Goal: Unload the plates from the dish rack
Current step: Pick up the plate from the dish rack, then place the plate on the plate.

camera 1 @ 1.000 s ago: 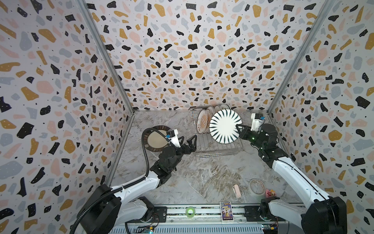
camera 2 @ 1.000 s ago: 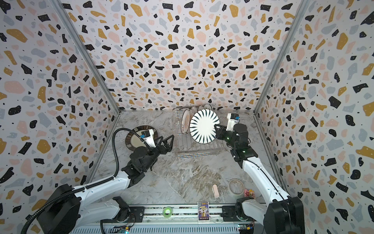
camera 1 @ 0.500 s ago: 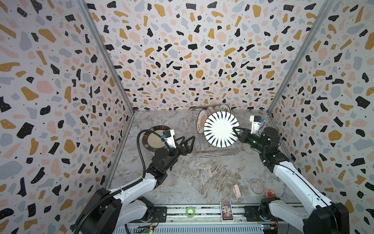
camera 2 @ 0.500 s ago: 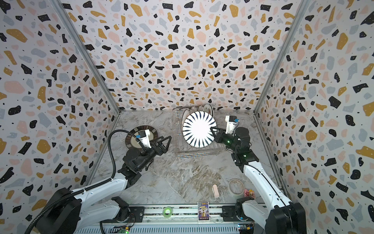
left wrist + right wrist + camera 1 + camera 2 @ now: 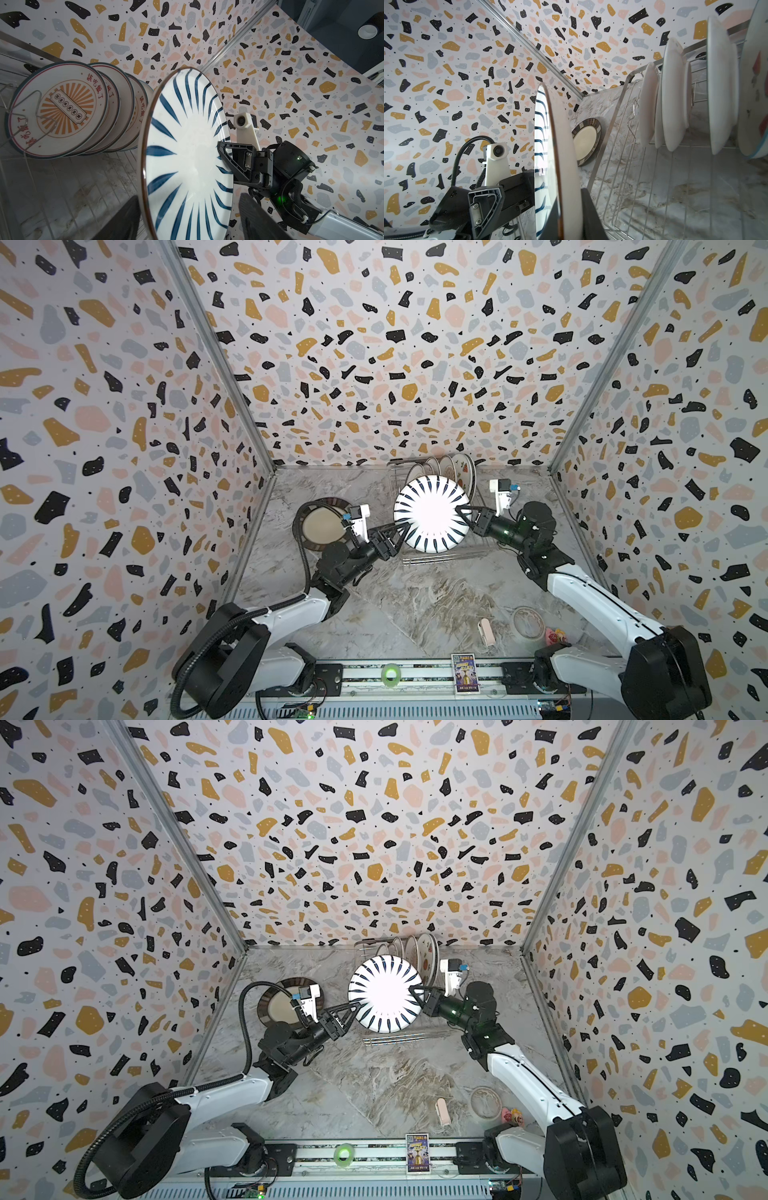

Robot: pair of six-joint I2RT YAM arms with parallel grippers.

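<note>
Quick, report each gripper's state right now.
Left gripper: open, straddling the striped plate at its rim, not yet clamped.
Right gripper: shut on the striped plate's opposite rim.

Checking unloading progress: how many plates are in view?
At least 7. In the rack stand at least five plates; the right gripper holds one striped plate; one brown-rimmed plate lies on the table. Others may hide behind the striped one.

Top views overhead, whole scene, wrist views close, facing across striped plate (image 5: 187, 155)
</note>
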